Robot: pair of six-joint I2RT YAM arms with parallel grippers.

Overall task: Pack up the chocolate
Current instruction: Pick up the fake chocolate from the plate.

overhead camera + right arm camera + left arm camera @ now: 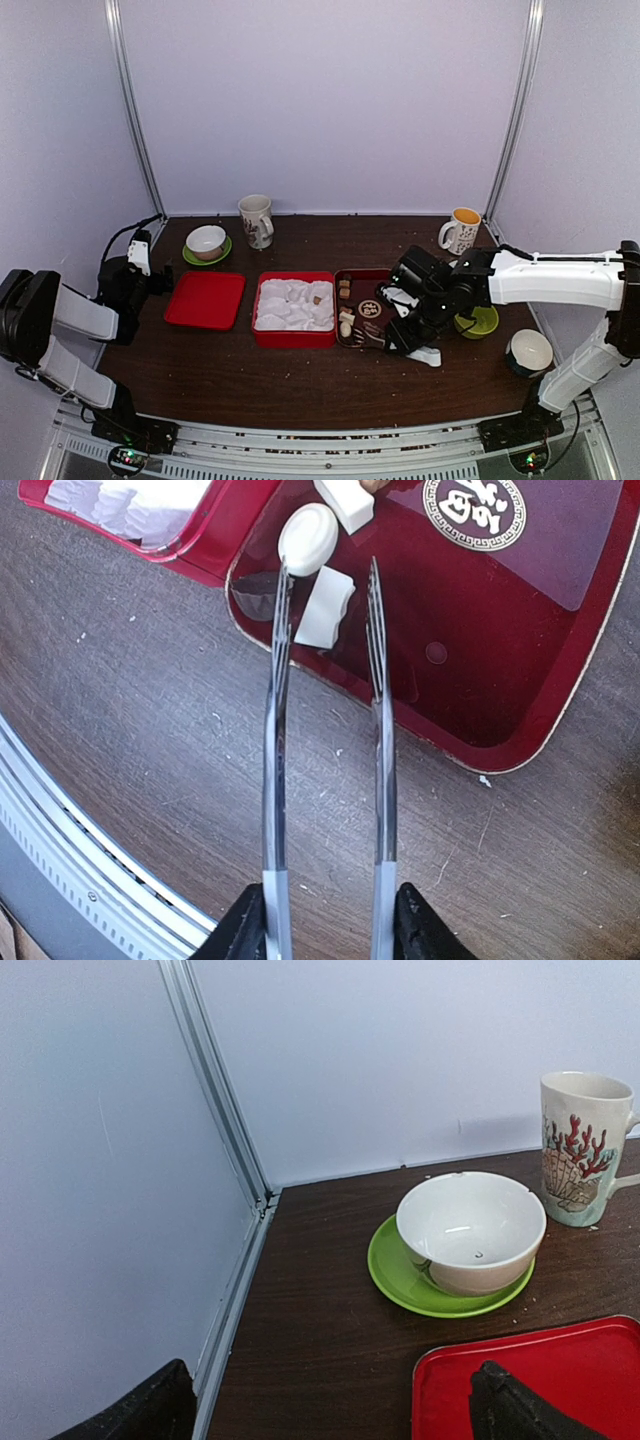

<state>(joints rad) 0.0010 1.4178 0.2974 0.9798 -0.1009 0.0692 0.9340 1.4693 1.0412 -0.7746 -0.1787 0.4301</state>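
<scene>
While right hand (325, 925) clamps tongs (273, 800), white chocolate (323, 608) lies lengthwise between them, left hand (330, 1392) apart.

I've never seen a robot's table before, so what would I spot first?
The bright red square box with its white bumpy insert sits in the middle of the table. Just right of it, the right gripper holds shiny metal tongs. Their tips are on either side of a white blocky chocolate piece in a dark red tray.
</scene>
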